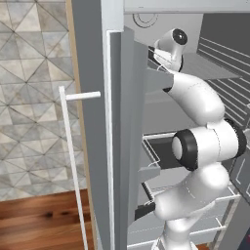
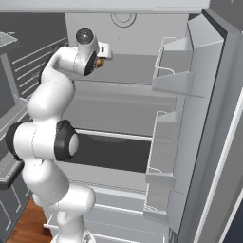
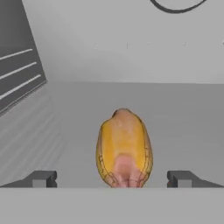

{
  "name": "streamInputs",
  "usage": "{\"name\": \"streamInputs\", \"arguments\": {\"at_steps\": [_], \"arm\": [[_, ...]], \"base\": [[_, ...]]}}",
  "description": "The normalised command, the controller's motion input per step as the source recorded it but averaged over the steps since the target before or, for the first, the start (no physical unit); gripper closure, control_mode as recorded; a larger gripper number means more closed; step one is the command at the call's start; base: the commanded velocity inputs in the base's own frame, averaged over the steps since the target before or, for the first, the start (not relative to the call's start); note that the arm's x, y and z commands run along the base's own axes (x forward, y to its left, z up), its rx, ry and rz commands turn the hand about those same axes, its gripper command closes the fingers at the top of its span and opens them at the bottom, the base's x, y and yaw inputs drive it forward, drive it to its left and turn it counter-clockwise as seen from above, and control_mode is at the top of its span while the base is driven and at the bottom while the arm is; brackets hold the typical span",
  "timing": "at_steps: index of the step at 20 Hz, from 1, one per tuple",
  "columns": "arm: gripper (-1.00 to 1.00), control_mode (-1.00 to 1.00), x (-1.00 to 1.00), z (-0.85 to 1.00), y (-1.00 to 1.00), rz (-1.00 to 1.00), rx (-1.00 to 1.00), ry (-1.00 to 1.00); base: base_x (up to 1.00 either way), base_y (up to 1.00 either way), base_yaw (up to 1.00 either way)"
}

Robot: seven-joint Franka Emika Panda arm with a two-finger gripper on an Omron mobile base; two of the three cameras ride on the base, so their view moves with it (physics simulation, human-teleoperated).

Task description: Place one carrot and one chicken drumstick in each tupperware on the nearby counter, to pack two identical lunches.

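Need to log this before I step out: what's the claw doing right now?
Claw: open, holding nothing; its tips stand either side of a chicken drumstick on the fridge shelf.

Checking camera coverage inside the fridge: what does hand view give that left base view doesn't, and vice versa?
Hand view: a chicken drumstick lying on the grey fridge shelf, centred between the open gripper fingertips, untouched. Left base view: the arm reaching into the fridge, the open fridge door with its bins, the tiled wall and the wood floor. Both: the grey fridge interior.
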Motion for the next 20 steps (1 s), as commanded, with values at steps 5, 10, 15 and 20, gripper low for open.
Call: {"name": "streamInputs", "arguments": {"at_steps": [5,10,15,20], "arm": [[-1.0,-1.0,0.59,-0.11,0.02,0.0,0.0,0.06],[-1.0,-1.0,0.43,-0.19,0.0,0.0,0.0,0.08],[-1.0,-1.0,0.36,-0.28,0.02,0.0,0.0,0.04],[1.0,-1.0,0.4,-0.38,0.17,0.0,0.0,0.07]], "base": [[0.0,0.0,0.0],[0.0,0.0,0.0],[0.0,0.0,0.0],[0.0,0.0,0.0]]}}
